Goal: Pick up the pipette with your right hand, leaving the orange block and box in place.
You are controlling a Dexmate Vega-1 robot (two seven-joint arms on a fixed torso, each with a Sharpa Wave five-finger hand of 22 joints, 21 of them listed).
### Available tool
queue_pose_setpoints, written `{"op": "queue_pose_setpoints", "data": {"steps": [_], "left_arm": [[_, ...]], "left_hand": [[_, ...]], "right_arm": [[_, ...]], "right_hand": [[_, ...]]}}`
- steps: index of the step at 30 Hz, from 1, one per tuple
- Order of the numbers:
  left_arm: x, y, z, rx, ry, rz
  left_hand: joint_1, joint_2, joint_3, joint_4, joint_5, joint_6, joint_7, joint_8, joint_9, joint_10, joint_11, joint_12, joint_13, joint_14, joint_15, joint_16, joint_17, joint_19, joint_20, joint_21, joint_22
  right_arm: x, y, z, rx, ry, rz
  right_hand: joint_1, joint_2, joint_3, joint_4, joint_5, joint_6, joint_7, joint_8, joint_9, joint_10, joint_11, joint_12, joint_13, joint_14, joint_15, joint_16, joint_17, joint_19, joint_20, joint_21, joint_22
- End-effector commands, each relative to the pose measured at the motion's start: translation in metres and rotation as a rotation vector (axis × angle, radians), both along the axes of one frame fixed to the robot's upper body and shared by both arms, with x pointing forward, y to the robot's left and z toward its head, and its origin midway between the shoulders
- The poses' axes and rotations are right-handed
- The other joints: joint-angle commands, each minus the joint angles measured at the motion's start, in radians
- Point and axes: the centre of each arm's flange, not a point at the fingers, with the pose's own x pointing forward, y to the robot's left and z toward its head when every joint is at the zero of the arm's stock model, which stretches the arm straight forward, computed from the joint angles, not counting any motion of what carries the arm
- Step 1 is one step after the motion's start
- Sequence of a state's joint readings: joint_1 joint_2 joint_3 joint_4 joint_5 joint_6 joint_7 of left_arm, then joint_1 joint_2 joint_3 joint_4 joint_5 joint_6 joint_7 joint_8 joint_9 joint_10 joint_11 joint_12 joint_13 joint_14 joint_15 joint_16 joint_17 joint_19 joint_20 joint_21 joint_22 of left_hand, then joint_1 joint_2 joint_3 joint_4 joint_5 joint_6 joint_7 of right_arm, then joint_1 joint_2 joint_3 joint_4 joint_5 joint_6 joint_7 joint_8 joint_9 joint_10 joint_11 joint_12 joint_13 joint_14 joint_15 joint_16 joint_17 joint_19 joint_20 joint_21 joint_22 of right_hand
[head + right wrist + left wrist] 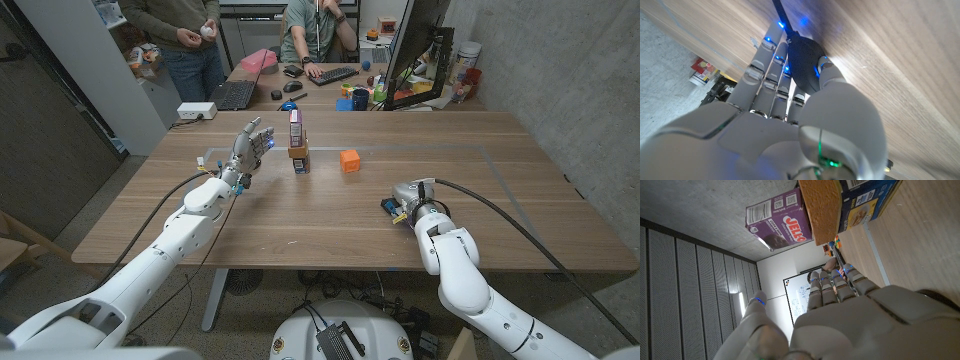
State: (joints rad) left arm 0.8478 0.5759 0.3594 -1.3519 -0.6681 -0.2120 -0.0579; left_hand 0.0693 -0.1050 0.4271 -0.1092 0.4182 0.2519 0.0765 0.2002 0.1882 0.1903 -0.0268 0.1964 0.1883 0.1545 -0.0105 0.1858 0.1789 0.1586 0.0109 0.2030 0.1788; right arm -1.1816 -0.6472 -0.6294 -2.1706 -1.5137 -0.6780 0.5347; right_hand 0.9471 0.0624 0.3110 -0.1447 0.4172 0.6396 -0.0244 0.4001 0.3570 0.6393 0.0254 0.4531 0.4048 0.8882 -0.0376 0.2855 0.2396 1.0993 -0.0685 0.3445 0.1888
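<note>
The right hand (408,201) is seen low on the wooden table (500,190), well right of the orange block (349,160). In the right wrist view its fingers (771,60) are closed around the dark bulb of the pipette (805,62), whose thin stem runs out along the tabletop; the thumb is pressed against the bulb. The left hand (248,148) is raised with fingers spread, nothing held, just beside the upright purple box (296,128), which stands atop a brown block (299,160).
</note>
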Motion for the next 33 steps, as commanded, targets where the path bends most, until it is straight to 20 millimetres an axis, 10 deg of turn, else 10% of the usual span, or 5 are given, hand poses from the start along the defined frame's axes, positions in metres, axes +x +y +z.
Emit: {"op": "queue_pose_setpoints", "data": {"steps": [1,33], "left_arm": [[0.003,0.000,-0.002,-0.005,0.004,-0.004],[0.004,0.002,-0.007,-0.007,0.008,-0.001]], "left_hand": [[0.001,0.007,-0.004,0.000,0.006,0.006,0.004,0.005,0.005,0.001,0.002,0.006,0.005,0.002,0.002,0.006,0.006,0.001,0.007,-0.002,0.004],[0.003,0.010,-0.007,-0.001,0.007,0.006,0.005,0.005,0.005,0.000,0.002,0.006,0.005,0.001,0.003,0.006,0.006,-0.001,0.008,-0.002,0.004]], "right_arm": [[-0.020,-0.001,0.022,-0.023,-0.027,0.003],[-0.089,-0.009,0.117,-0.025,-0.057,0.071]], "right_hand": [[0.004,0.002,0.009,0.001,-0.005,-0.003,0.017,0.010,0.008,-0.001,0.006,0.000,0.007,0.011,0.004,0.002,0.003,-0.005,-0.001,0.003,0.002],[-0.005,0.004,0.015,0.007,-0.025,-0.021,0.025,0.011,0.036,0.003,0.013,0.003,0.037,0.044,-0.010,0.007,0.009,0.010,-0.027,0.012,0.003]]}}
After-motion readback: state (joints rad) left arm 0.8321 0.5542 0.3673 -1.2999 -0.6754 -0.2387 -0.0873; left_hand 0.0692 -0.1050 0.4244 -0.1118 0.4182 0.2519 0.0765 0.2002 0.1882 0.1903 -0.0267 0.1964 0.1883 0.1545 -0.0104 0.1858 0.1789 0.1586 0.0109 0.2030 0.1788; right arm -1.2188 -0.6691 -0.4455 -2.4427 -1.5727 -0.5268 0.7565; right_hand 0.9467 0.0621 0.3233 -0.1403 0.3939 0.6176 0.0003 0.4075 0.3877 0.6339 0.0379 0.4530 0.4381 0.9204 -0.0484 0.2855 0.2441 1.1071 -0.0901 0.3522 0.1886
